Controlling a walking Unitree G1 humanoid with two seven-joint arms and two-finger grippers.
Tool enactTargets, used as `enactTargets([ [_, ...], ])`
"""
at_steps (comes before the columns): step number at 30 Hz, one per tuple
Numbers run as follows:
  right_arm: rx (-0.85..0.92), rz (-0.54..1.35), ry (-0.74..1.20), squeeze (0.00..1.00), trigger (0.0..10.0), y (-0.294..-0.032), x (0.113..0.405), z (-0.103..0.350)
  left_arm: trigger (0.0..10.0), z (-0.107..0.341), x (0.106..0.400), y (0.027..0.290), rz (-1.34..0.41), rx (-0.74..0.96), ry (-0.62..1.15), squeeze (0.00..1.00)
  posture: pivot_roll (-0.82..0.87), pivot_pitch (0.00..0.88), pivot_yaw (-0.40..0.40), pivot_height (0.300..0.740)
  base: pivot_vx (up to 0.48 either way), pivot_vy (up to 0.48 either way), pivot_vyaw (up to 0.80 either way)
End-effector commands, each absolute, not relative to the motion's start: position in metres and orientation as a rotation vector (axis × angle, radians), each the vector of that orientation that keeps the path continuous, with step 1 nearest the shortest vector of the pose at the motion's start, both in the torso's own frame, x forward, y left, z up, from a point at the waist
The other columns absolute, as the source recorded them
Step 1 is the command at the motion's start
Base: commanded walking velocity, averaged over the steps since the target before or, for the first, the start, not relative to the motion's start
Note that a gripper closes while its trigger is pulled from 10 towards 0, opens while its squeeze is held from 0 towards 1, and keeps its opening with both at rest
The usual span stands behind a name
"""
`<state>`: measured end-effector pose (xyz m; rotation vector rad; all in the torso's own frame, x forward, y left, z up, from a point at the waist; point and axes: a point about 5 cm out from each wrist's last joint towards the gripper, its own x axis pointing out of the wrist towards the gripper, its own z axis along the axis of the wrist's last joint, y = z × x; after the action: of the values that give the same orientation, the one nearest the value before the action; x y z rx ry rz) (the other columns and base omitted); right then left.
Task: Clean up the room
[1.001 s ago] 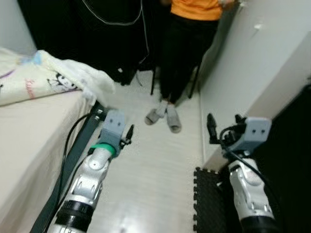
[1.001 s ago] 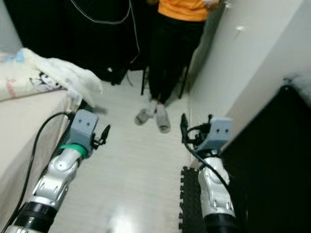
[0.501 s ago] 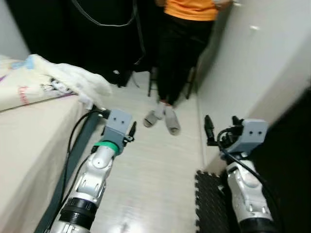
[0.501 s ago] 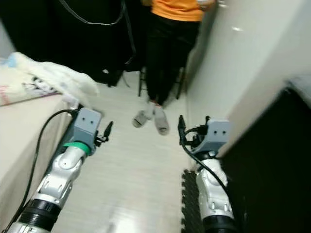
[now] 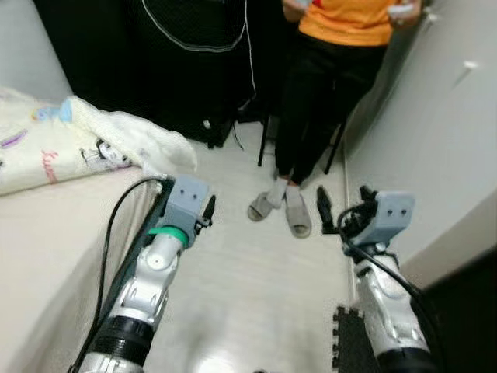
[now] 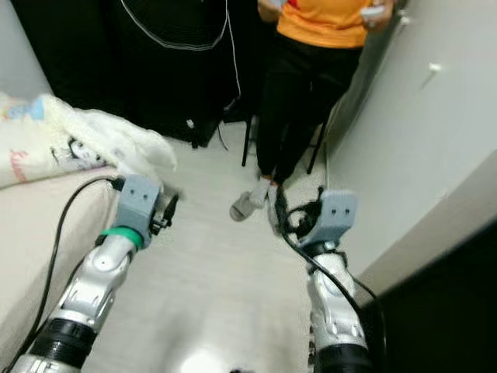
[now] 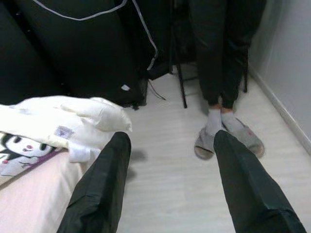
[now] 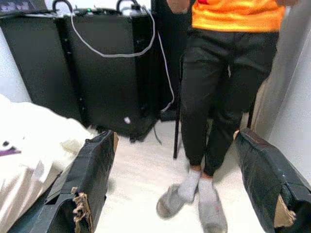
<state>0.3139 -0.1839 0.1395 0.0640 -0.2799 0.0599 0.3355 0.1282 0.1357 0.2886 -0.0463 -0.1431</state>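
Observation:
A white crumpled blanket (image 5: 128, 136) with cartoon prints lies at the end of the bed (image 5: 46, 233) on my left, its corner hanging over the edge. My left gripper (image 5: 208, 208) is held out over the pale floor beside the bed's corner, open with nothing in it; its wrist view shows the fingers (image 7: 104, 189) spread wide, the blanket (image 7: 63, 126) beyond them. My right gripper (image 5: 324, 210) is raised near the right wall, open and bare too, its fingers (image 8: 92, 174) apart.
A person (image 5: 342, 70) in an orange shirt, black trousers and grey slippers (image 5: 283, 210) stands ahead by the wall. Black cases (image 8: 112, 63) with a white cable stand behind. A black cable (image 5: 109, 233) runs along the bed. A black foam mat (image 5: 349, 342) lies low right.
The whole picture has shifted, so the camera has turned: the person and the mat now sit further right and the dark furniture at the right has slid partly out. My left arm barely moved; my right gripper has come down a little.

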Motion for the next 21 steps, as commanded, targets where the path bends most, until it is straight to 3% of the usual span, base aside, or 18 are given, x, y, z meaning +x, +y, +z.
enactTargets([
  [1,0.069,0.066,-0.236,0.0,10.0,-0.18,0.3127,0.1298,10.0,0.1265,0.333,0.1323,-0.136,0.297,-0.015,0.0,0.01,0.049,-0.002,0.74,0.461,0.0,0.0],
  [21,0.058,0.04,-0.205,0.0,10.0,-0.1817,0.3108,0.1243,10.0,0.1251,0.3332,0.1296,-0.139,0.291,-0.017,0.0,0.01,0.068,-0.002,0.74,0.463,0.0,0.0],
])
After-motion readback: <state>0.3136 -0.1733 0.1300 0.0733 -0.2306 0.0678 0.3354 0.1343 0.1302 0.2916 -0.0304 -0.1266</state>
